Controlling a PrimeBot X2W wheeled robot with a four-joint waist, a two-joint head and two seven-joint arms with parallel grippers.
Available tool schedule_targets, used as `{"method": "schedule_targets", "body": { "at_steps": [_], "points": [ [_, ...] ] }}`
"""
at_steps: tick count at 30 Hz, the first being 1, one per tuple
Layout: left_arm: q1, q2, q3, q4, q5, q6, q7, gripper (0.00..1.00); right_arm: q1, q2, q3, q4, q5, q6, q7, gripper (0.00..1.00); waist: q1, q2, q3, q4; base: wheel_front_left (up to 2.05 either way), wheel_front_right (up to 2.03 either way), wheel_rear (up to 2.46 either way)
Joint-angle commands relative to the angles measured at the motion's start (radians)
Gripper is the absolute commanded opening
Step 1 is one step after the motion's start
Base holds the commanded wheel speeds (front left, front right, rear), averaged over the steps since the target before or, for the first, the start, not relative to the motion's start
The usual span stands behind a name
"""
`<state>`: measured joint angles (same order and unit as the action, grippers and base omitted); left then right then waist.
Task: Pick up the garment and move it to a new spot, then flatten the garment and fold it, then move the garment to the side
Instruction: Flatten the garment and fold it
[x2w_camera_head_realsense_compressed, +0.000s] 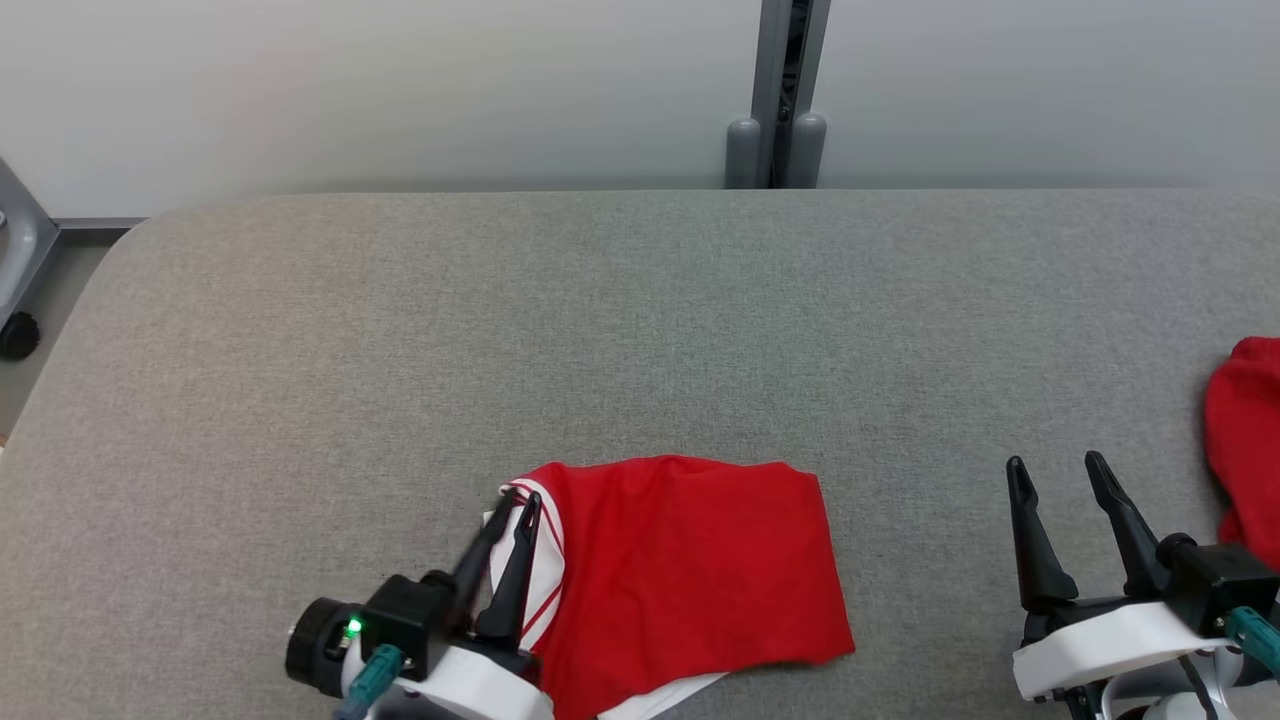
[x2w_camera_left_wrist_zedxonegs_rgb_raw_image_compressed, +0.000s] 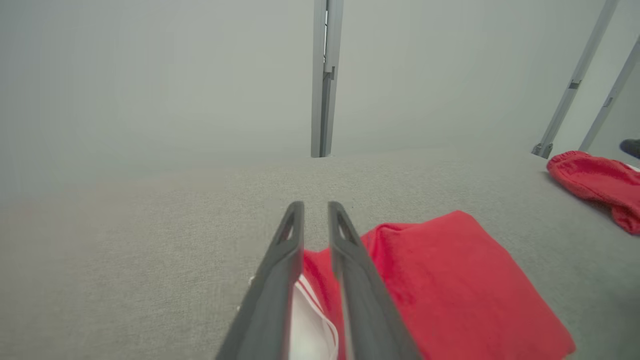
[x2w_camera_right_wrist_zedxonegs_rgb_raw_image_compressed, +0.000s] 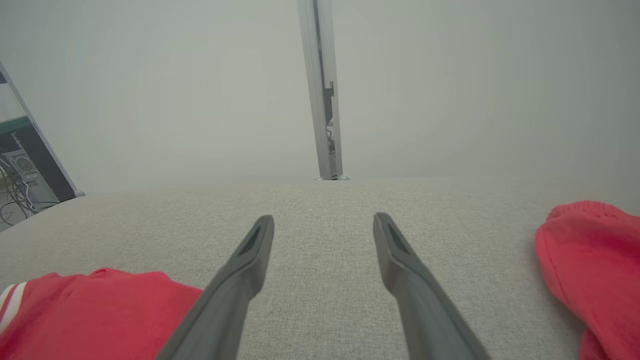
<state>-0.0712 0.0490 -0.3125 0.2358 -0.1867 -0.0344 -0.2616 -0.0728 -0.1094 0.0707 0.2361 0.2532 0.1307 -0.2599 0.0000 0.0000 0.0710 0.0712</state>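
Since the garment (x2w_camera_head_realsense_compressed: 690, 560) already lies folded into a compact red block at 6 o'clock on the table (x2w_camera_head_realsense_compressed: 600, 320), you are most likely at the last step, shifting it aside. Your left gripper (x2w_camera_head_realsense_compressed: 522, 495) sits at the block's 9 o'clock edge. Its fingers are nearly together above the white-striped hem, with nothing between them. When you pinch the garment, check that you take in every layer, because a white layer peeks out at the block's 6 o'clock and could slip loose. Lift only enough to unweight the fold and draw it low and level, so the stack does not open. Your right gripper (x2w_camera_head_realsense_compressed: 1056, 460) hovers spread wide at the block's 3 o'clock, well apart from it and holding nothing. You could use it to support the far edge.

For room, the bare grey surface runs wide toward 9 and 10 o'clock, ending in a rounded corner. From 12 o'clock it is open back to the wall post (x2w_camera_head_realsense_compressed: 778, 100). Avoid 3 o'clock, where another red cloth (x2w_camera_head_realsense_compressed: 1245, 440) lies at the table's edge. The near edge at 6 o'clock is out of sight, so don't pull toward yourself.
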Motion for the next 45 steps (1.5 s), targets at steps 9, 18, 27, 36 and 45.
{"method": "schedule_targets", "body": {
  "at_steps": [9, 18, 27, 36, 45],
  "points": [
    [-0.082, 0.004, -0.136, 0.102, -0.123, -0.002, -0.003, 0.00, -0.021, -0.015, 0.009, 0.009, 0.013, 0.000, -0.008, 1.00, 0.0000, 0.0000, 0.027, -0.025, 0.00, 0.00, 0.00],
    [-0.180, 0.005, -0.214, 0.314, -0.249, 0.042, -0.003, 0.00, -0.038, -0.018, 0.024, 0.019, 0.020, 0.000, -0.007, 1.00, 0.0000, 0.0000, 0.051, -0.045, 0.00, 0.00, 0.00],
    [-0.256, 0.005, -0.212, 0.493, -0.355, 0.086, -0.003, 0.00, -0.045, -0.024, 0.029, 0.029, 0.027, 0.000, -0.007, 1.00, 0.0000, 0.0000, 0.066, -0.051, 0.00, 0.00, 0.00],
    [-0.299, 0.005, -0.205, 0.581, -0.310, 0.103, -0.002, 0.00, -0.055, -0.019, 0.021, 0.037, 0.033, 0.000, -0.008, 1.00, 0.0000, 0.0000, 0.073, -0.033, 0.00, 0.00, 0.00],
    [-0.301, 0.005, -0.134, 0.603, -0.229, 0.143, -0.002, 0.00, -0.061, -0.014, 0.024, 0.046, 0.036, 0.000, -0.008, 1.00, 0.0000, 0.0000, 0.072, -0.026, 0.00, 0.00, 0.00]
  ]
}}
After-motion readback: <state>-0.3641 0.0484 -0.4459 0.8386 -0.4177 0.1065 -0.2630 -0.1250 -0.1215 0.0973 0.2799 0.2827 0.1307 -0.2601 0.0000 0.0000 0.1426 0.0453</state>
